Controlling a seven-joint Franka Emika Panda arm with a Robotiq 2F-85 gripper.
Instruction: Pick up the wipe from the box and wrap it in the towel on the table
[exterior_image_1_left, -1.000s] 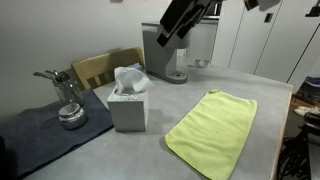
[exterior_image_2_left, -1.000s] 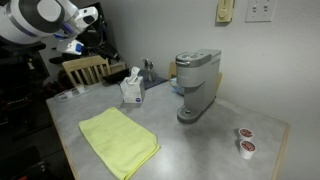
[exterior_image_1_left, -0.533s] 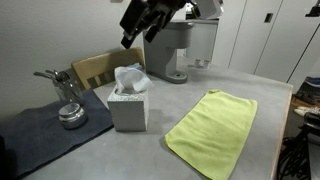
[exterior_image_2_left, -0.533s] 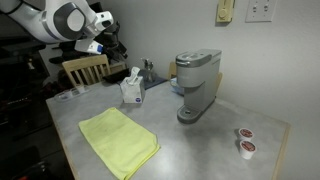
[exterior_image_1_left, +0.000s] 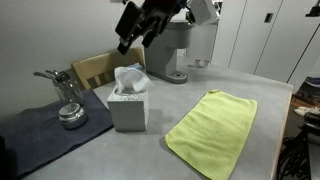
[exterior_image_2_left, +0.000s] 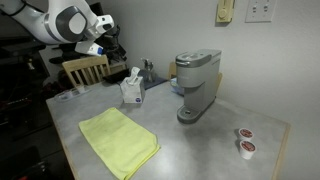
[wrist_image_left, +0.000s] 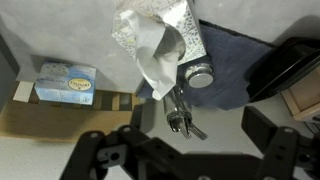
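A white wipe (exterior_image_1_left: 128, 77) sticks up out of a grey tissue box (exterior_image_1_left: 128, 108) near the back of the table. Both also show in an exterior view (exterior_image_2_left: 133, 75) and in the wrist view (wrist_image_left: 153, 50). A yellow-green towel (exterior_image_1_left: 213, 130) lies flat on the table beside the box and shows in both exterior views (exterior_image_2_left: 118, 140). My gripper (exterior_image_1_left: 133, 28) hangs high above the box, open and empty. In the wrist view its two fingers (wrist_image_left: 186, 150) stand wide apart, with the wipe beyond them.
A grey coffee machine (exterior_image_1_left: 176, 50) stands behind the towel. A metal utensil holder (exterior_image_1_left: 69, 108) sits on a dark mat (exterior_image_1_left: 40, 135). A wooden chair (exterior_image_1_left: 95, 68) stands at the table's edge. Two coffee pods (exterior_image_2_left: 243, 141) lie near a far corner.
The arm has shifted a short way towards the tissue box. In the last half second it has moved a little. The gripper stays open.
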